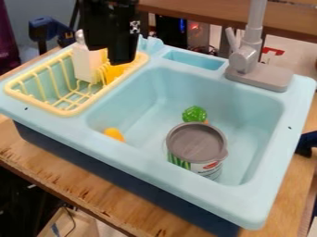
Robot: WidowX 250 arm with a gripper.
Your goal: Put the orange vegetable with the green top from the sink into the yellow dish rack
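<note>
The black gripper (117, 46) hangs from the top edge over the back of the yellow drying rack (75, 110). Just left of and below it, a white bottle (86, 64) stands in the rack, partly covered by the gripper. Beside the bottle and under the gripper is a yellow object (114, 72); whether the gripper touches either cannot be told. In the light blue sink (217, 83), a can with a grey lid (196, 142) stands near the front right. Behind it lies a green item (194, 114). An orange item (114, 134) shows at the basin's front left, partly behind the rim.
A grey faucet (246, 60) rises from the sink's back right corner, beside a small recessed tray (193, 60). The sink unit rests on a wooden table (93, 187). A dark blue clamp (46, 30) stands behind the rack at the upper left.
</note>
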